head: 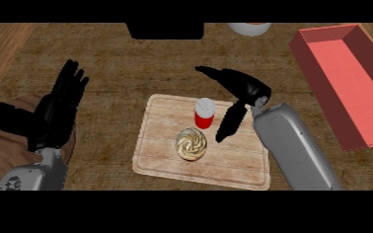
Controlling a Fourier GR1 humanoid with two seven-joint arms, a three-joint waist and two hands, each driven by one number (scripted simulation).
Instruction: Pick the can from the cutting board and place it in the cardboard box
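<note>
Red cylindrical can with white top (205, 113) seen upright at frame centre, on pale wooden cutting board (204, 140). Right hand (244, 91) spread open just right of can, nothing held. Left hand (59, 106) rested open at frame left. Tipping risked if can clipped; swirled round pastry (192, 143) just below may be knocked. Reddish cardboard box (339, 74) at upper right.

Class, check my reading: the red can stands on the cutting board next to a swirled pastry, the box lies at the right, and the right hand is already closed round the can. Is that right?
Not quite. In the head view the right hand is open beside the can, not closed round it. The rest holds: can and pastry are on the cutting board, box at the right.
</note>
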